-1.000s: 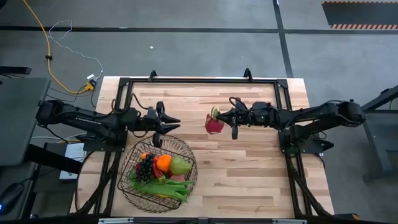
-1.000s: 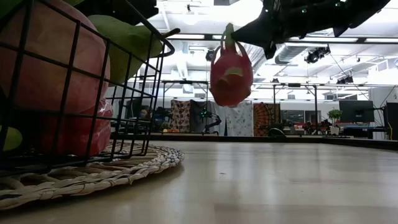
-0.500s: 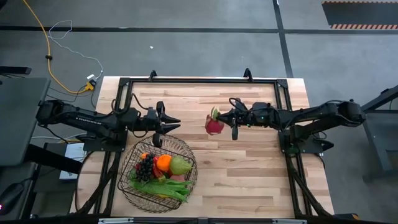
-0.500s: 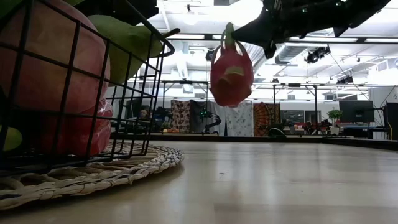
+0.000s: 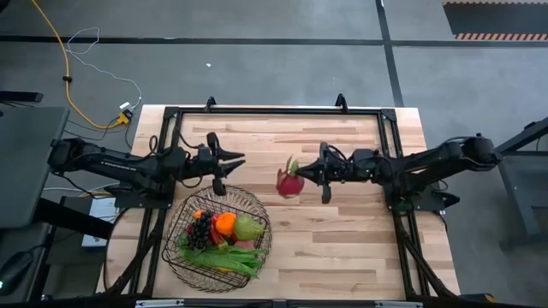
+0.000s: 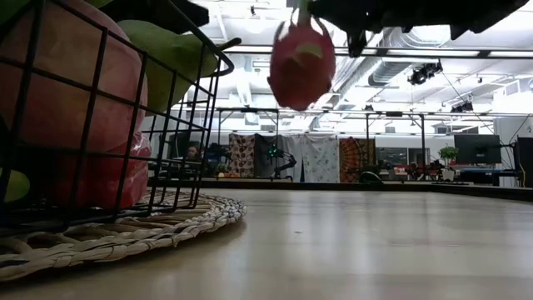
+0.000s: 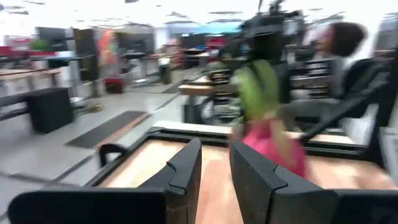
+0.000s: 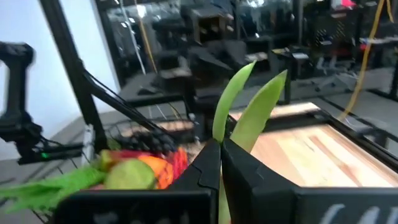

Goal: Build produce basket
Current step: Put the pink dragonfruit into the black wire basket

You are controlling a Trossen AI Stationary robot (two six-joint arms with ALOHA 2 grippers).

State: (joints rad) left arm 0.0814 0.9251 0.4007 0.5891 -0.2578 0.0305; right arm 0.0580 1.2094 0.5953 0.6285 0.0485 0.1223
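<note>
Dragon fruit (image 5: 290, 182), mid-frame above the bench (image 5: 342, 248): our right gripper's (image 5: 301, 178) fingers pinch its leaves; carry to basket (image 5: 257, 248) lower left, release low; left gripper (image 5: 233, 160) slightly ajar, empty.

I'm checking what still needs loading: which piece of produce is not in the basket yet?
The pink dragon fruit: it hangs above the table from the right gripper, jaws shut on its green leaves, while the rest lie in the basket.

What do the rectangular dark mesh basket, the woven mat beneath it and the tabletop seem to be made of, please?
The rectangular dark mesh basket looks like thin metal wire with a dark matte coating: straight rods cross in a square grid. The woven mat seems to be coiled pale natural fibre, perhaps straw or seagrass, judging by its braided rings. The tabletop looks like light wood planks with visible grain and a smooth finish.
</note>
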